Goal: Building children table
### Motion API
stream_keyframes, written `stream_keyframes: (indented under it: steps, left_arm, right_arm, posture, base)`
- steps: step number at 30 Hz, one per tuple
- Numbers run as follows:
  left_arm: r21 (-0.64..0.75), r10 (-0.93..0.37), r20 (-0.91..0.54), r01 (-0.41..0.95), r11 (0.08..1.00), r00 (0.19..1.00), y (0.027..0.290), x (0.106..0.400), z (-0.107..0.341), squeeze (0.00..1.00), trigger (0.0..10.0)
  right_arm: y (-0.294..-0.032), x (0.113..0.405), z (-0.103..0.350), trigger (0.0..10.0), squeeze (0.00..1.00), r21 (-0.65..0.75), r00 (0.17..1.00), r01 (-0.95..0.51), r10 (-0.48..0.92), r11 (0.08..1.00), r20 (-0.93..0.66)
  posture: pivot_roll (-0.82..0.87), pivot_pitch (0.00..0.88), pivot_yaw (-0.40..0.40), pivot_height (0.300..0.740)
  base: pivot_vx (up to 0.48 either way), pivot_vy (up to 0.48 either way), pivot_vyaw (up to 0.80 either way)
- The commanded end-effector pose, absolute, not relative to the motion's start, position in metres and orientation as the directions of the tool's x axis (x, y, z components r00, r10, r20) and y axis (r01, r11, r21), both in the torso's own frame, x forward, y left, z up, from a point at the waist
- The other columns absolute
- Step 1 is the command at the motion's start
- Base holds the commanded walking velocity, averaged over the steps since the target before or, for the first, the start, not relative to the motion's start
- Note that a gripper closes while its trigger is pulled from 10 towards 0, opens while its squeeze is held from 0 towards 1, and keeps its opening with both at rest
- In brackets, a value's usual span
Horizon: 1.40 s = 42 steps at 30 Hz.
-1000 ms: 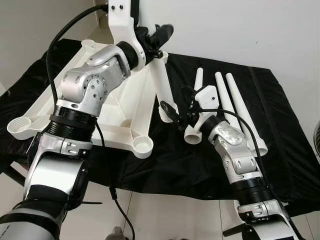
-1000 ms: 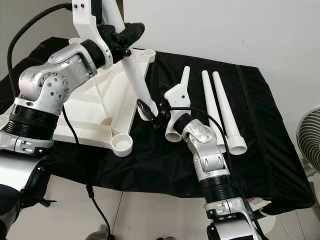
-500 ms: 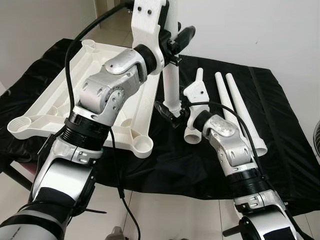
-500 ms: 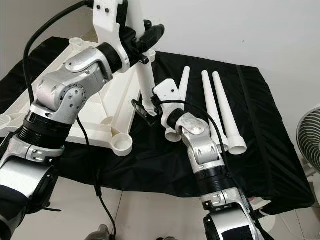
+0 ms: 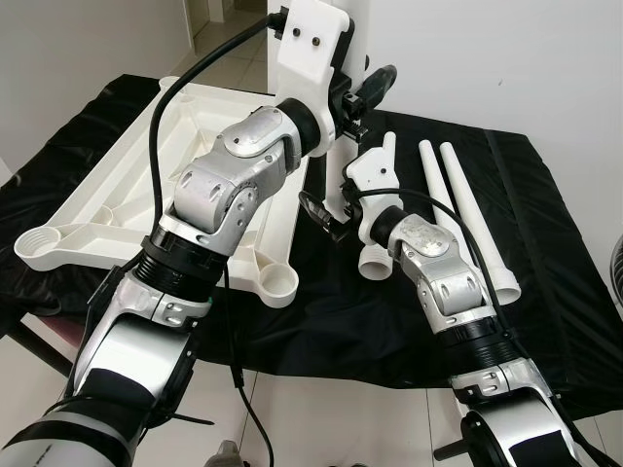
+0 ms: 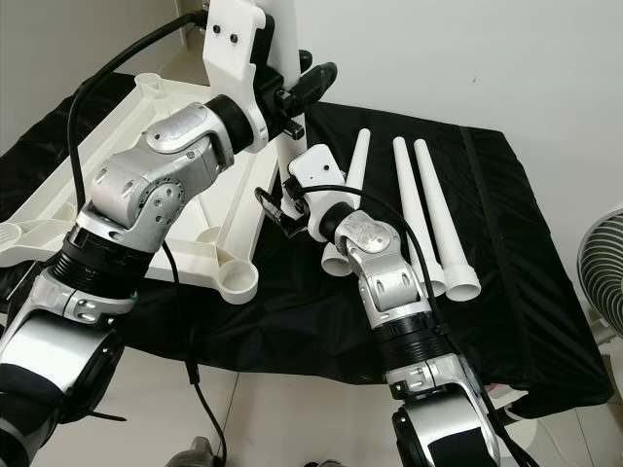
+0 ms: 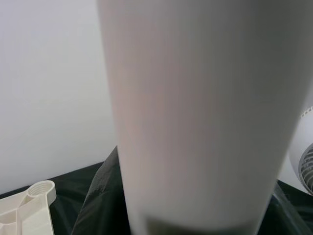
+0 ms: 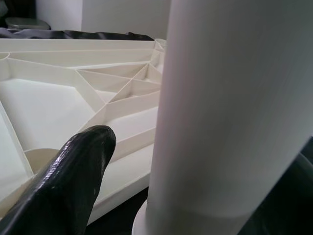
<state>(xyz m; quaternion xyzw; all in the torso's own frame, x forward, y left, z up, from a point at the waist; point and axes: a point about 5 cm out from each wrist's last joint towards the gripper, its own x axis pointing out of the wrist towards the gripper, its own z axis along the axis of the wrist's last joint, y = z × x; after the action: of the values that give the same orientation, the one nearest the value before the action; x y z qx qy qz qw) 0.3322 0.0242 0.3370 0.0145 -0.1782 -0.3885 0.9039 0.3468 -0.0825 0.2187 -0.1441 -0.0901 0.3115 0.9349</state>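
Overhead, your left end effector (image 5: 365,92) is clenched high on an upright white leg (image 5: 341,175) just right of the upturned tabletop (image 5: 107,209) on the desk (image 5: 545,292); your right end effector (image 5: 326,216) brackets its base, contact unclear. Left wrist: smooth, rigid, light plastic, likely slippery. Right wrist: one finger (image 8: 63,186) sits beside the flared foot; hold there.

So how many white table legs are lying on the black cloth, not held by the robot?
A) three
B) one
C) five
A: three white legs lie side by side on the black cloth, while a fourth leg stands upright between the left gripper and the right gripper.
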Motion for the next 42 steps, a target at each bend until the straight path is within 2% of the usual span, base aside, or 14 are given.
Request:
stream_keyframes:
  steps: [1, 2, 7, 9, 10, 12, 13, 17, 18, 29, 30, 33, 34, 42]
  left_arm:
    - [0.22, -0.759, 0.331, 0.736, 0.64, 0.561, 0.017, 0.323, 0.343, 0.0, 10.0]
    - [0.222, -0.758, 0.335, 0.735, 0.641, 0.56, 0.017, 0.323, 0.344, 0.0, 10.0]
    - [0.226, -0.759, 0.342, 0.735, 0.639, 0.555, 0.016, 0.323, 0.346, 0.0, 10.0]
    - [0.231, -0.762, 0.342, 0.736, 0.636, 0.55, 0.016, 0.322, 0.347, 0.0, 10.0]
    - [0.232, -0.763, 0.341, 0.737, 0.635, 0.549, 0.015, 0.322, 0.347, 0.0, 10.0]
    - [0.232, -0.764, 0.34, 0.738, 0.634, 0.549, 0.015, 0.322, 0.347, 0.0, 10.0]
    - [0.233, -0.765, 0.34, 0.739, 0.633, 0.548, 0.014, 0.322, 0.346, 0.0, 10.0]
    - [0.234, -0.767, 0.34, 0.741, 0.63, 0.544, 0.013, 0.321, 0.346, 0.0, 10.0]
    - [0.235, -0.768, 0.34, 0.741, 0.629, 0.543, 0.013, 0.321, 0.346, 0.0, 10.0]
    - [0.223, -0.772, 0.338, 0.752, 0.621, 0.538, 0.012, 0.32, 0.344, 0.0, 10.0]
    - [0.178, -0.775, 0.337, 0.772, 0.61, 0.535, 0.013, 0.321, 0.343, 0.43, 10.0]
    - [0.145, -0.776, 0.337, 0.785, 0.602, 0.533, 0.013, 0.321, 0.342, 0.43, 10.0]
    - [0.121, -0.79, 0.335, 0.808, 0.577, 0.514, 0.014, 0.32, 0.34, 1.0, 10.0]
    - [0.056, -0.816, 0.363, 0.864, 0.5, 0.449, 0.017, 0.311, 0.34, 1.0, 10.0]
  right_arm:
    - [-0.083, 0.349, 0.221, 10.0, 0.0, -0.335, 0.796, -0.549, 0.602, 0.766, 0.071]
    - [-0.084, 0.349, 0.219, 8.9, 0.0, -0.336, 0.797, -0.549, 0.6, 0.765, 0.064]
    - [-0.084, 0.349, 0.218, 9.5, 0.0, -0.336, 0.803, -0.544, 0.593, 0.769, 0.057]
    - [-0.083, 0.35, 0.218, 8.9, 0.0, -0.334, 0.806, -0.54, 0.589, 0.772, 0.06]
    - [-0.083, 0.35, 0.219, 7.4, 0.0, -0.335, 0.806, -0.538, 0.588, 0.774, 0.064]
    - [-0.083, 0.35, 0.219, 7.4, 0.0, -0.335, 0.807, -0.536, 0.587, 0.775, 0.067]
    - [-0.083, 0.351, 0.219, 4.5, 0.0, -0.331, 0.809, -0.534, 0.584, 0.778, 0.068]
    - [-0.085, 0.352, 0.22, 4.1, 0.0, -0.323, 0.814, -0.528, 0.577, 0.785, 0.071]
    - [-0.085, 0.352, 0.22, 0.0, 0.0, -0.321, 0.813, -0.529, 0.577, 0.786, 0.074]
    - [-0.091, 0.354, 0.218, 0.0, 0.0, -0.295, 0.841, -0.486, 0.532, 0.823, 0.096]
    - [-0.093, 0.354, 0.217, 0.0, 0.0, -0.281, 0.853, -0.47, 0.512, 0.837, 0.098]
    - [-0.094, 0.355, 0.216, 0.0, 0.0, -0.273, 0.862, -0.457, 0.497, 0.847, 0.099]
    - [-0.096, 0.355, 0.216, 10.0, 0.0, -0.267, 0.87, -0.443, 0.482, 0.856, 0.103]
    - [-0.106, 0.36, 0.215, 10.0, 0.0, -0.174, 0.917, -0.352, 0.376, 0.92, 0.132]
  posture:
    - [0.17, 0.034, -0.064, 0.74]
    - [0.17, 0.034, -0.064, 0.74]
    - [0.17, 0.033, -0.059, 0.74]
    - [0.17, 0.031, -0.058, 0.74]
    - [0.17, 0.031, -0.057, 0.74]
    - [0.17, 0.031, -0.057, 0.74]
    - [0.17, 0.031, -0.057, 0.74]
    - [0.17, 0.03, -0.056, 0.74]
    - [0.17, 0.03, -0.056, 0.74]
    - [0.17, 0.03, -0.049, 0.74]
    - [0.17, 0.03, -0.049, 0.74]
    - [0.17, 0.031, -0.048, 0.74]
    - [0.17, 0.031, -0.047, 0.74]
    - [0.16, 0.023, -0.041, 0.74]
  base:
    - [0.0, 0.0, 0.0]
    - [0.0, 0.0, 0.0]
    - [0.0, 0.0, 0.0]
    - [0.0, 0.0, 0.0]
    - [0.0, 0.0, 0.0]
    - [0.0, 0.0, 0.0]
    - [0.0, 0.0, 0.0]
    - [0.0, 0.0, 0.0]
    - [0.0, 0.0, 0.0]
    - [0.0, 0.0, 0.0]
    - [0.0, 0.0, 0.0]
    - [0.0, 0.0, 0.0]
    - [0.0, 0.0, 0.0]
    - [0.0, 0.0, 0.0]
